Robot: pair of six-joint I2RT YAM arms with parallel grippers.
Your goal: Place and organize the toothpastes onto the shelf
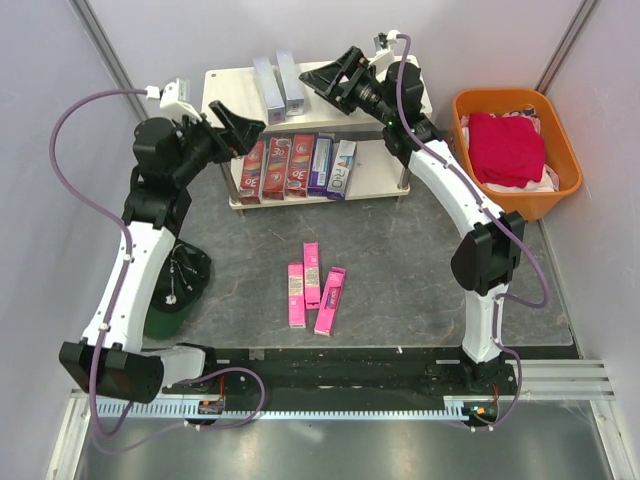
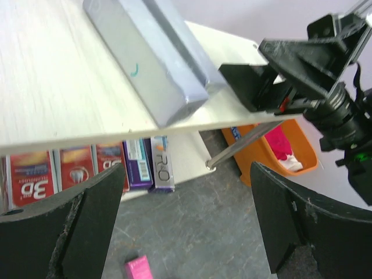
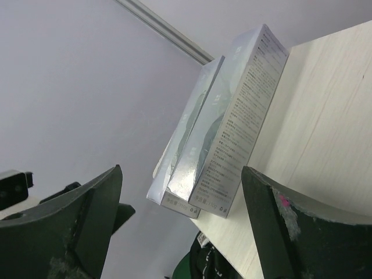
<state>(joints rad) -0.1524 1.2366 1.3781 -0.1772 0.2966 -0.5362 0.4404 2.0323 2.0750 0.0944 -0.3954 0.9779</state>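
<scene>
The shelf is found at the far side of the table, between the two arms. On its top board two silver-grey cartons are laid flat, side by side and touching. On the lower board five toothpastes are lined up along the front: three red cartons, then one purple carton, then one white carton, read left to right. Three pink cartons are lying on the table near its middle, close together and well apart from the shelf.

The left gripper is held at the shelf's front left, near the edge of the top board. Its fingers are spread wide and nothing is gripped.

The right gripper is held over the top board, just beside the right-hand silver-grey carton. Its fingers are spread wide and nothing is clamped. In the right wrist view both silver-grey cartons are seen beyond the fingertips.

An orange basket holding a red cloth is noted to the right of the shelf.
</scene>
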